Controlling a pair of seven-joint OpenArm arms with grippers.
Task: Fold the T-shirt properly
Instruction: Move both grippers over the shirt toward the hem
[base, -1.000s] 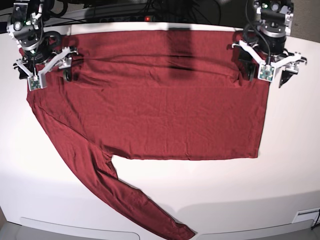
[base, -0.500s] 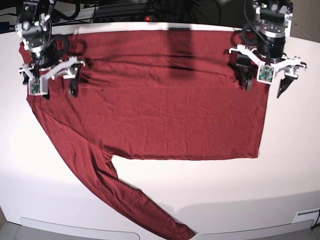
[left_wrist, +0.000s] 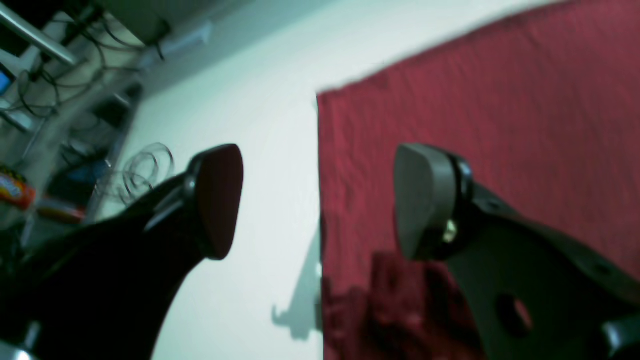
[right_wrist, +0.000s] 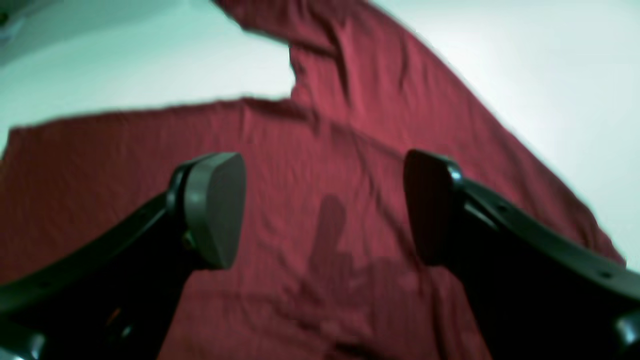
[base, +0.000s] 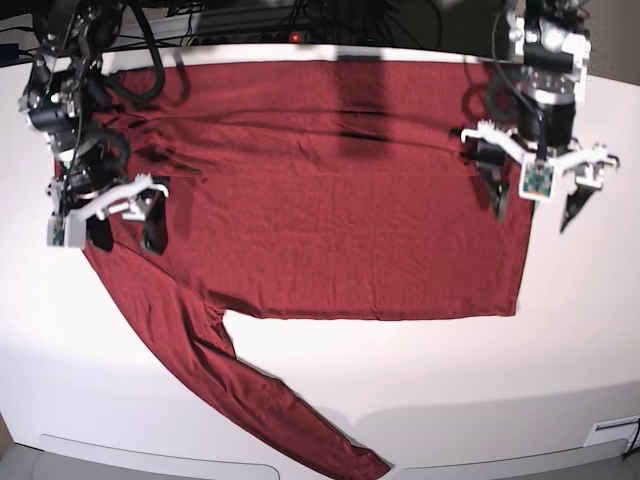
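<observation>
Spread flat across the white surface (base: 580, 330): the T-shirt (base: 330, 200), dark red, its body laid wide with one long sleeve (base: 250, 390) trailing toward the near edge, presumably smoothed out so that a first fold can be made cleanly. Rising over the shirt's two ends, one arm to each: left gripper (base: 540, 205) straddling the straight side edge of the cloth, one of its fingers (left_wrist: 425, 200) above fabric and the other above bare surface; right gripper (base: 105, 225) above the shoulder region where the sleeve branches off. Fingers spread wide on both, nothing held, no cloth pinched. Both drawing upward, away from the cloth. No print, logo or lettering on the fabric; small tags on the wrist mounts too small to read; nothing else legible, background clutter in the left wrist view blurred.
</observation>
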